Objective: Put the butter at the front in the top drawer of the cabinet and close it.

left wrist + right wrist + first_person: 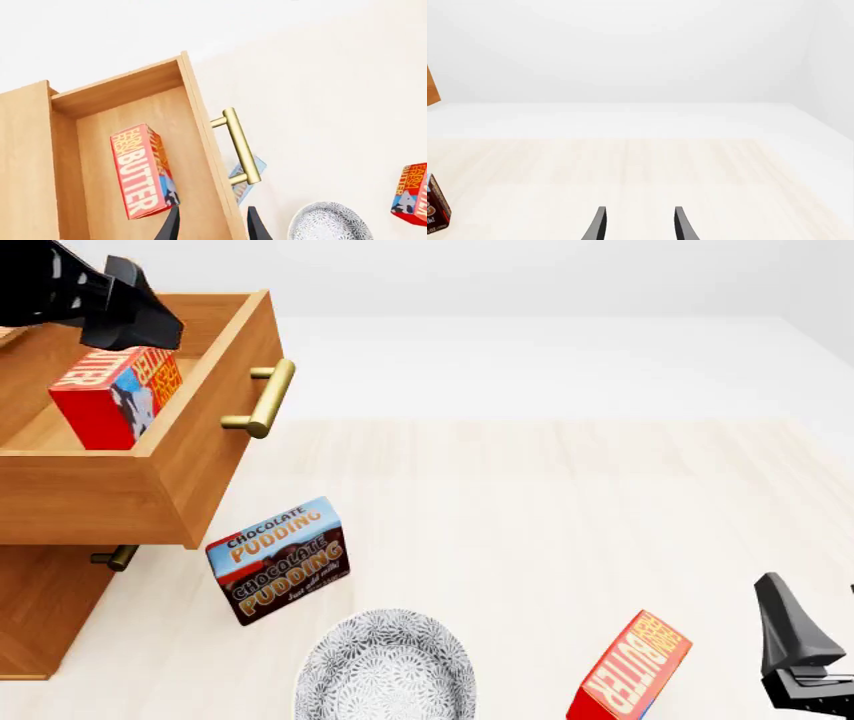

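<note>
Butter (114,395) is lying inside the top drawer (200,455), which is standing pulled out from the cabinet (40,610). Above the drawer, the left end effector (212,225) is hanging released, its fingers apart and grasping nothing. Low at the right, the right end effector (639,225) is also sitting released over the bare desk (561,500). On the desk, a chocolate pudding box (278,560), a patterned bowl (384,668) and a second butter carton (630,672) are resting.
</note>
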